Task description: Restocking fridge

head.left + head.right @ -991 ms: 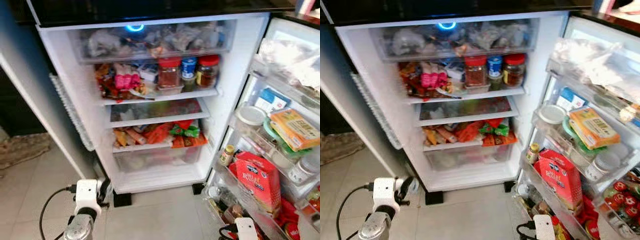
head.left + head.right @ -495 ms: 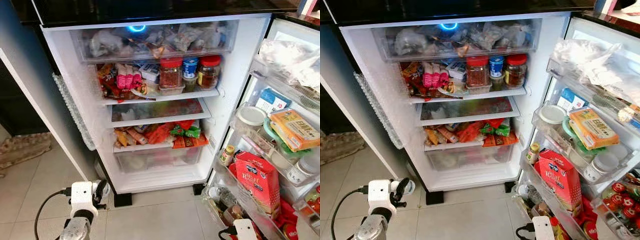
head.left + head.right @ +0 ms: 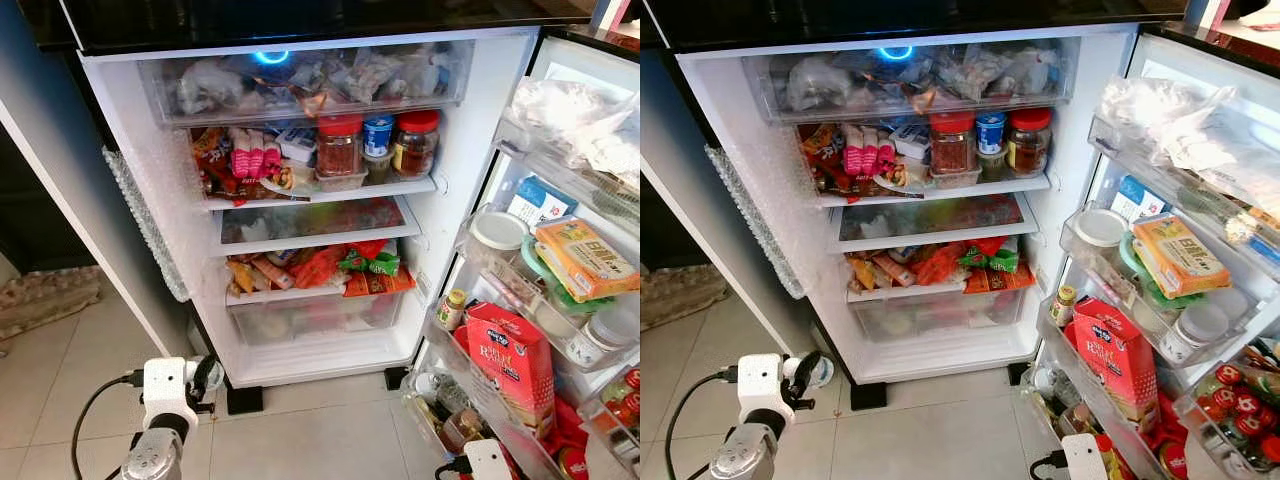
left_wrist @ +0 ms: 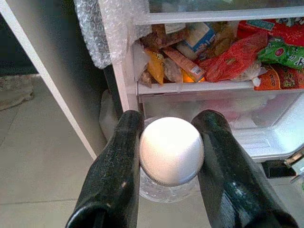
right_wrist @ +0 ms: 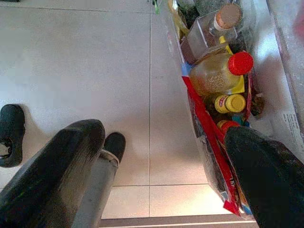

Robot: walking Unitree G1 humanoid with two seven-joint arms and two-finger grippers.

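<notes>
White plastic caps the jar (image 4: 171,151) that the left gripper (image 4: 167,156) clamps between its two black fingers (image 4: 115,171), one pressed to each side of the lid, with clear ribbed glass showing below it. In the head views this gripper (image 3: 203,378) sits low on the left, above the tiled floor (image 3: 320,440), just in front of the fridge's (image 3: 300,200) bottom left corner and outside the cabinet.

The fridge stands open. A clear top drawer (image 3: 300,85) holds bagged food under a blue light (image 3: 270,57). On the shelf below stand a red-lidded jar (image 3: 339,146), a blue-lidded tub (image 3: 377,135) and a second red-lidded jar (image 3: 415,142), with pink and red packets (image 3: 245,160) to their left. Lower down, a shelf carries red, orange and green snack packets (image 3: 330,268), above a clear crisper bin (image 3: 315,318). Bubble wrap (image 3: 140,220) hangs along the left edge.

The open door (image 3: 560,270) on the right carries a red carton (image 3: 512,360), an orange box (image 3: 585,258) and a round white lid (image 3: 499,230) in its racks.

The right gripper (image 5: 166,175) hangs with its fingers spread wide apart and nothing between them, over the floor beside the bottom door rack, where a yellow oil bottle (image 5: 216,73) with a red cap and a cork-stoppered bottle (image 5: 213,28) stand. A black foot (image 5: 12,133) rests on the tiles.
</notes>
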